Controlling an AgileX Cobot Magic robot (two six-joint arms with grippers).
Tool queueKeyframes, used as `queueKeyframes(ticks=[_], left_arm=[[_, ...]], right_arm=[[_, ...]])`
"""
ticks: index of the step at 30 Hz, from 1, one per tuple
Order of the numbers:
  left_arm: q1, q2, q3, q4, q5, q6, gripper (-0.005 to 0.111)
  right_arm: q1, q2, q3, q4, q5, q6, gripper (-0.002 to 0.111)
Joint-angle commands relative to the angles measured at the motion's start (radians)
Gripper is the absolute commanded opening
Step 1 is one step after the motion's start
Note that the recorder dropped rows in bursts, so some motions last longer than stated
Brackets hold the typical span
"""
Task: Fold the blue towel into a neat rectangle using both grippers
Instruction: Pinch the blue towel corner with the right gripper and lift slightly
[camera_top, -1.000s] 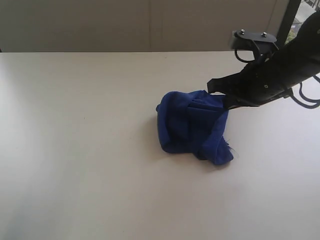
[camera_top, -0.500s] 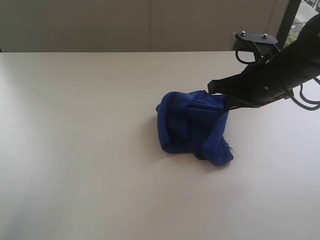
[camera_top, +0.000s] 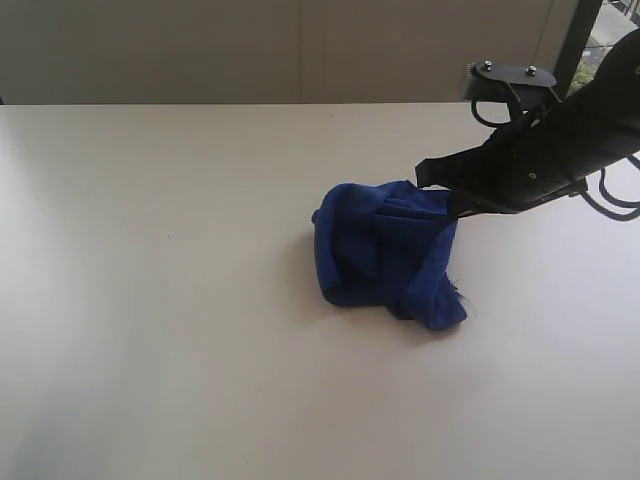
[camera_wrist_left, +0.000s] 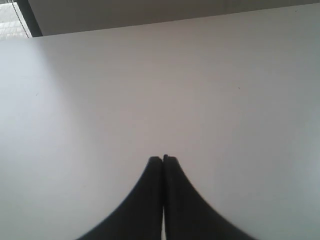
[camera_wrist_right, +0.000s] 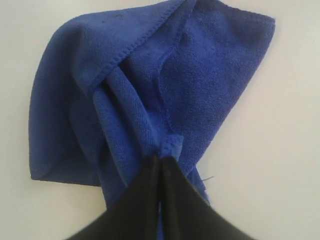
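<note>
Towel spot: blue towel (camera_top: 388, 255) lies crumpled in a heap on the surface (camera_top: 170, 300), right of centre in ext. view, w/ one edge drawn up toward the right pincer (camera_wrist_right: 162, 159).
Right pincer: closed on a pinch of the blue towel's hemmed edge; folds bunch up at the tips.
Left pincer: left pincer (camera_wrist_left: 163, 159) closed on nothing, over bare surface, no cloth anywhere near it in its own view; not seen in ext. view.
Risk 1: grip looks shallow, only a small bit of hem betw. the tips. A quick lift could let it slip out & drop the cloth.
Risk 2: layers are tangled, so pulling at this one point prob. drags the whole bundle instead of opening it, and no clean corner gets exposed.
Risk 3: w/ the left pincer far off, nothing pins the other side. The cloth may slide across the surface rather than spread flat.
Risk 4: if the pinch holds more than one layer, fold lines come out skewed, not a neat rectangle.
Writing: none readable on towel, pincers or surface.
Tag/brand: no label in view; may be buried in the folds, can't tell from here.
</note>
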Motion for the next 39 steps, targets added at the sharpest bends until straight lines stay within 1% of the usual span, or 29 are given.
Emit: queueKeyframes(ticks=[1, 8, 13, 17, 24, 26, 29, 32, 33, 34, 35, 39], left_arm=[[0.002, -0.004, 0.005, -0.002, -0.018, 0.002, 0.000], [0.002, -0.004, 0.005, -0.002, -0.027, -0.014, 0.000], [0.002, -0.004, 0.005, -0.002, -0.129, -0.018, 0.000], [0.002, -0.004, 0.005, -0.002, -0.181, -0.012, 0.000], [0.002, -0.004, 0.005, -0.002, -0.186, -0.014, 0.000], [0.002, -0.004, 0.005, -0.013, -0.166, -0.062, 0.000], [0.002, -0.004, 0.005, -0.029, -0.163, -0.196, 0.000], [0.002, -0.004, 0.005, -0.032, -0.159, -0.221, 0.000], [0.002, -0.004, 0.005, -0.053, -0.159, -0.257, 0.000], [0.002, -0.004, 0.005, -0.090, -0.159, -0.328, 0.000], [0.002, -0.004, 0.005, -0.095, -0.156, -0.358, 0.000], [0.002, -0.004, 0.005, -0.110, -0.137, -0.401, 0.000]], right_arm=[[0.002, -0.007, 0.004, -0.001, -0.034, -0.031, 0.000], [0.002, -0.007, 0.004, 0.003, -0.079, -0.049, 0.000], [0.002, -0.007, 0.004, 0.005, -0.087, -0.049, 0.000], [0.002, -0.007, 0.004, 0.009, -0.085, -0.049, 0.000], [0.002, -0.007, 0.004, 0.035, -0.100, -0.040, 0.000], [0.002, -0.007, 0.004, 0.054, -0.115, -0.040, 0.000], [0.002, -0.007, 0.004, 0.054, -0.116, -0.040, 0.000], [0.002, -0.007, 0.004, 0.054, -0.120, -0.048, 0.000], [0.002, -0.007, 0.004, 0.054, -0.118, -0.049, 0.000], [0.002, -0.007, 0.004, 0.054, -0.113, -0.049, 0.000], [0.002, -0.007, 0.004, 0.054, -0.107, -0.049, 0.000], [0.002, -0.007, 0.004, 0.054, -0.095, -0.049, 0.000]])
